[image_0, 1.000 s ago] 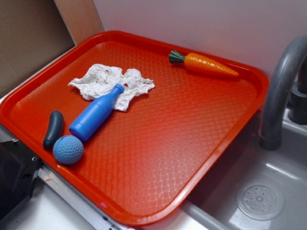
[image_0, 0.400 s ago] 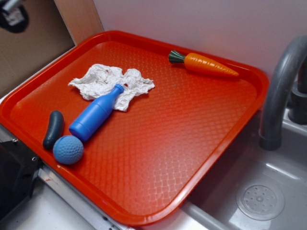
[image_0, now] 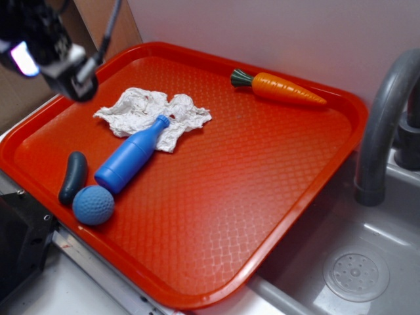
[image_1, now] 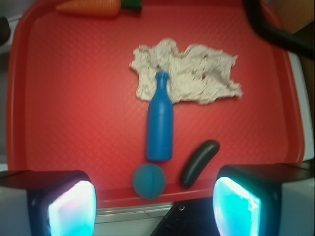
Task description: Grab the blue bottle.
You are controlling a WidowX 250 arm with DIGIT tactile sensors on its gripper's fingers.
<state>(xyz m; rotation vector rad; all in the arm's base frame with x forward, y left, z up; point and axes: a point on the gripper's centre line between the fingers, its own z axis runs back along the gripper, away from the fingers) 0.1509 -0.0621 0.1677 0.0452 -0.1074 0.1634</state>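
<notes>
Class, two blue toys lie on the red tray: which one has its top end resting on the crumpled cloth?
The blue bottle, whose cap lies on the cloth. The dimpled blue ball sits on bare tray by the bottle's base.

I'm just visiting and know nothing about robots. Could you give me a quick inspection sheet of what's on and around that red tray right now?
Surface: red tray, textured, beside a grey sink.
Job's things: blue bottle lying on its side, neck resting on the crumpled cloth.
Clutter: blue ball at the bottle's base; dark pickle toy beside them; carrot at the far edge.
Gripper: gripper open, above the tray's near edge, holding nothing.
Cables: black cable running up from the arm.
Surroundings: grey faucet, white wall.
</notes>
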